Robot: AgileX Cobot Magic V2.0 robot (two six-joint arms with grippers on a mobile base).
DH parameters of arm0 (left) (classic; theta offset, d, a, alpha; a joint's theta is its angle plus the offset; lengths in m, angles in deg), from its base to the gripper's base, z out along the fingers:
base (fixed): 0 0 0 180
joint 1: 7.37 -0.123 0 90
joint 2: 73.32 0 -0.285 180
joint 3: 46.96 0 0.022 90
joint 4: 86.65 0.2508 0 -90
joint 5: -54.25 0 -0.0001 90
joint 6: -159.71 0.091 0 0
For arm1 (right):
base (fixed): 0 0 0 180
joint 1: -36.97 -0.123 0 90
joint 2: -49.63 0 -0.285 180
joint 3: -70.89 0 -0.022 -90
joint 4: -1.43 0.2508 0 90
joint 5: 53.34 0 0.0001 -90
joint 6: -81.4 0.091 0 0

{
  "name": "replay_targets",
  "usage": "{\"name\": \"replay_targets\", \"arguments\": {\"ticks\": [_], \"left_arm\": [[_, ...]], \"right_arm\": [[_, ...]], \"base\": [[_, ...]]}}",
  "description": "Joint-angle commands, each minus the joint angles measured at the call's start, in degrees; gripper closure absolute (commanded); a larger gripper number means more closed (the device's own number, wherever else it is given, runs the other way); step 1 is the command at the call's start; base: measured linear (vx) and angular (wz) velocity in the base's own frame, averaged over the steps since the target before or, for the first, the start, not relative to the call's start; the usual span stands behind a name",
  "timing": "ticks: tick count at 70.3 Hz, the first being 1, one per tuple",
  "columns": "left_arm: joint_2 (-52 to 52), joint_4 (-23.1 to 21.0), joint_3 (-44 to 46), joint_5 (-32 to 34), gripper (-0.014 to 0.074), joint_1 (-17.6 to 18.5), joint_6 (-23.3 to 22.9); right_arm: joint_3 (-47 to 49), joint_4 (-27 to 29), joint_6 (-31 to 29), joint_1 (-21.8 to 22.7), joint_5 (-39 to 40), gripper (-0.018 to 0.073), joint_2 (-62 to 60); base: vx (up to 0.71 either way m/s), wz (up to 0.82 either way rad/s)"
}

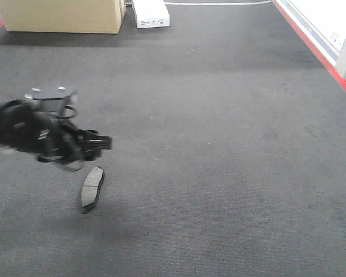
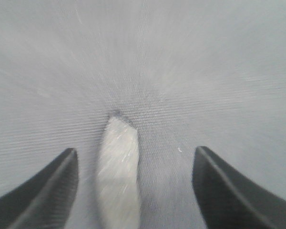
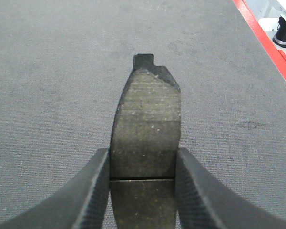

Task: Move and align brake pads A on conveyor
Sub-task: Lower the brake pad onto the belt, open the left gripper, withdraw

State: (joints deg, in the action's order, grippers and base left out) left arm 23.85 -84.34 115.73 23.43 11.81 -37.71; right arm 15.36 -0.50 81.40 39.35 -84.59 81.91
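Front view only: I am seeing the left gripper (image 1: 101, 143) hanging over the conveyor (image 1: 219, 144) at 9 o'clock. The loose brake pad (image 1: 93, 188) is lying flat on the belt just beside it, toward 5 o'clock. The right arm is not showing here.
Left wrist view only: I am looking down between the left fingers (image 2: 43, 200), which are standing wide apart. The loose brake pad (image 2: 118, 176) is lying between them, nearer the 7 o'clock finger and touching neither. This picture is blurred and the pad is reading pale.
Right wrist view only: the right gripper (image 3: 143, 157) is pinching the clamped brake pad (image 3: 145, 109) by its 2 long edges, with the right fingers (image 3: 93, 191) pressing on either side. The pad is pointing to 12 o'clock over the belt.
Surroundings: a cardboard box (image 1: 60, 14) is sitting at 11 o'clock with a white box (image 1: 151, 12) just beside it. A red strip (image 1: 317, 52) is running along the belt edge at 2 o'clock. A small black object (image 3: 284, 36) is standing beyond the strip; I cannot tell what it is.
In the way: the right fingers are hiding the lower sides of the clamped brake pad.
Materials and shapes: the belt is showing as charcoal, felt-like and finely woven. The clamped brake pad is showing as matte grey-brown, a curved oblong with 1 thin groove across it and a notched tab at its far end. The fingers are black and finely ribbed.
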Motion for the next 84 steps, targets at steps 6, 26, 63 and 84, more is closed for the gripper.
{"name": "replay_targets", "arguments": {"ticks": [6, 26, 63, 84], "left_arm": [[-12.8, 4.2, -5.4, 3.3, 0.0279, 0.4, 0.0], [-32.9, 5.4, -16.3, 4.6, 0.0514, 0.4, 0.0], [-64.6, 5.6, -33.0, 1.0, 0.0603, 0.4, 0.4], [-70.4, 5.4, -34.0, 0.6, 0.0603, 0.4, 0.4]], "right_arm": [[1.7, -0.4, -0.8, -0.1, 4.8, 0.0563, 0.3], [1.7, -0.4, -0.8, -0.1, 4.8, 0.0563, 0.3], [1.7, -0.4, -0.8, -0.1, 4.8, 0.0563, 0.3], [1.7, -0.4, -0.8, -0.1, 4.8, 0.0563, 0.3]], "base": [[0.0, 0.0], [0.0, 0.0], [0.0, 0.0], [0.0, 0.0]]}}
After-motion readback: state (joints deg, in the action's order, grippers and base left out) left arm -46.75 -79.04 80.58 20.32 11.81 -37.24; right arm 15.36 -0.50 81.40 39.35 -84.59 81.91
